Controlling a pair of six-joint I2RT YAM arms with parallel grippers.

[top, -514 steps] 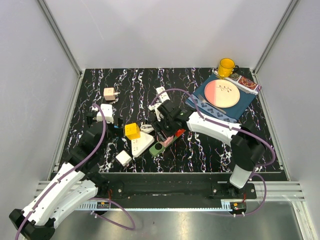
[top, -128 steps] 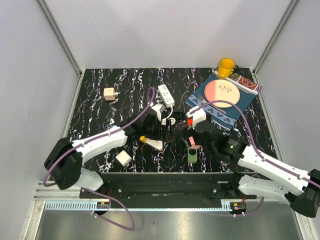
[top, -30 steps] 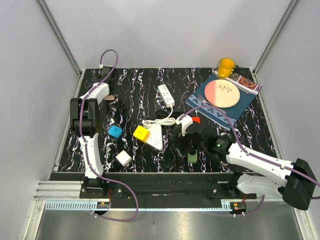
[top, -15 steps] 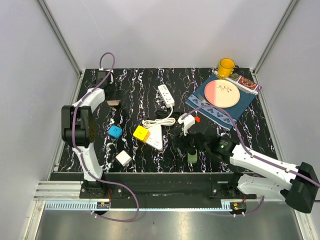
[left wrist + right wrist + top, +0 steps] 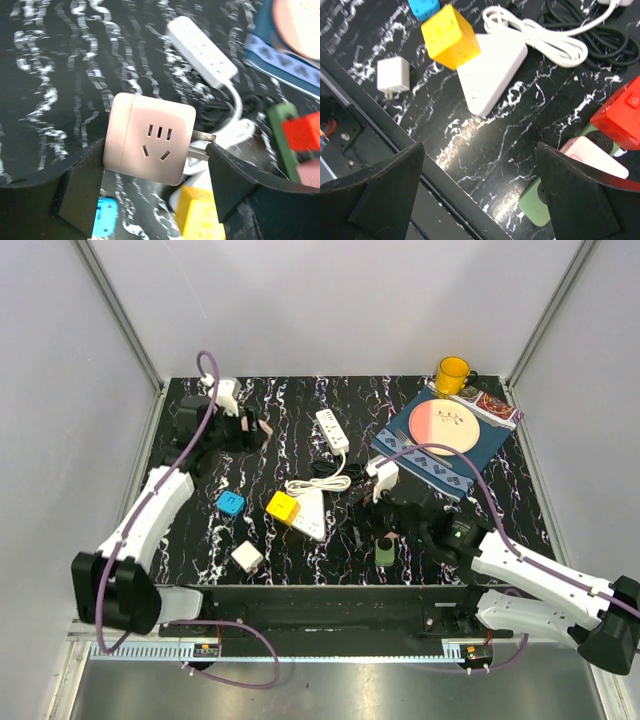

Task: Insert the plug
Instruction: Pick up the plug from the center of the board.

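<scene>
A pink cube plug [image 5: 150, 137] with metal prongs hangs above the table, and my left gripper [image 5: 156, 147] is shut on it, the prongs against the right finger. From above, that gripper [image 5: 248, 428] is over the back left of the table. A white power strip [image 5: 332, 430] lies at the back centre, and it shows beyond the plug [image 5: 202, 50] in the left wrist view. My right gripper [image 5: 385, 518] stands open above a green power strip [image 5: 536, 200] that carries a pale pink plug [image 5: 592, 160] and a red plug [image 5: 620, 117].
A white triangular strip [image 5: 312, 512] with a yellow cube [image 5: 282, 507] on it lies mid-table. A blue cube [image 5: 230, 503] and a white charger [image 5: 246, 557] sit to its left. Coiled cables [image 5: 330, 475] lie behind. A plate [image 5: 445, 426] on a blue mat and a yellow mug [image 5: 452, 373] occupy the back right.
My left arm has swung toward the back left corner and picked up the pink plug. The right gripper has risen and opened over the green strip.
</scene>
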